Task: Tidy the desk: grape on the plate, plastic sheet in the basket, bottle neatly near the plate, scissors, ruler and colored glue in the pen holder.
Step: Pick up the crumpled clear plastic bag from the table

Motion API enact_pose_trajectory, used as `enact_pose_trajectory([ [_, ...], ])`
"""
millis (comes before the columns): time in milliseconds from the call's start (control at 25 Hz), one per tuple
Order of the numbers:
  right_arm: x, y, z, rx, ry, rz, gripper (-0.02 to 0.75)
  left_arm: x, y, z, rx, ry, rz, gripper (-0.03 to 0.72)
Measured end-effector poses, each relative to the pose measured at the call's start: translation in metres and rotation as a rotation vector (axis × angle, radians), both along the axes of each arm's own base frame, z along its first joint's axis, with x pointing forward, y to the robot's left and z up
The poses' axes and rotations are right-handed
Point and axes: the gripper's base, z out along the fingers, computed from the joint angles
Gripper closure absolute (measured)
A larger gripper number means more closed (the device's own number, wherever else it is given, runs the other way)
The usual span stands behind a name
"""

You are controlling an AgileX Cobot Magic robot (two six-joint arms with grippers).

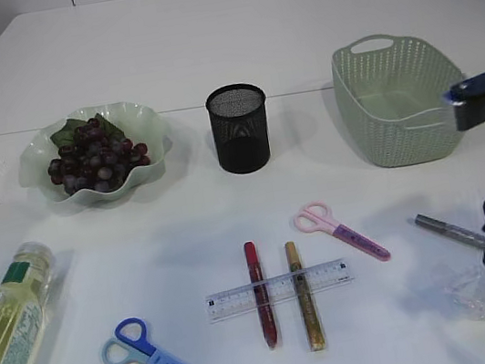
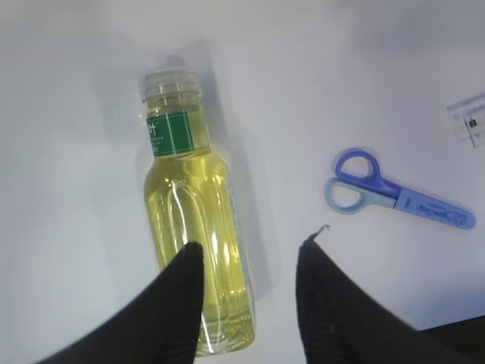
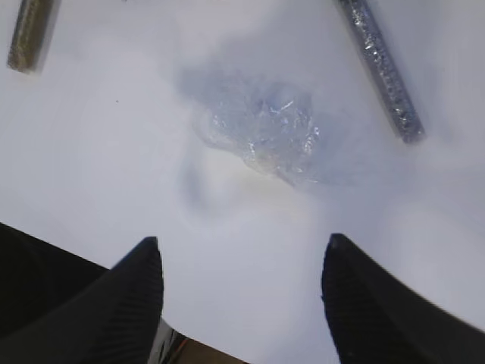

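**Both arms over their targets**

Your left gripper hangs part-open above the lying bottle, gripping nothing. Your right gripper stands wide over the plastic sheet, well outside the basket

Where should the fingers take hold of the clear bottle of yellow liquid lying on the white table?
Across the wide body of the clear bottle of yellow liquid, below the green label, coming straight down from above. It lies on its side, so its rounded flanks are exposed; the left gripper is still well above the bottle.
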Motion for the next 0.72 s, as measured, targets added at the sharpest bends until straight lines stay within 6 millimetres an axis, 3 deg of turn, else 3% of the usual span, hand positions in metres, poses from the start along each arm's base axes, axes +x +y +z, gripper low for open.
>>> enact_pose_trajectory([
  [320,0.032,0.007,-0.051,-0.054,0.087,0.090,0.134,-0.021,0.007,0.006,-0.005,-0.013,-0.003,0.391],
  [720,0.051,0.007,-0.081,-0.111,0.073,0.141,0.125,-0.023,0.007,0.005,-0.004,-0.007,-0.003,0.392],
])
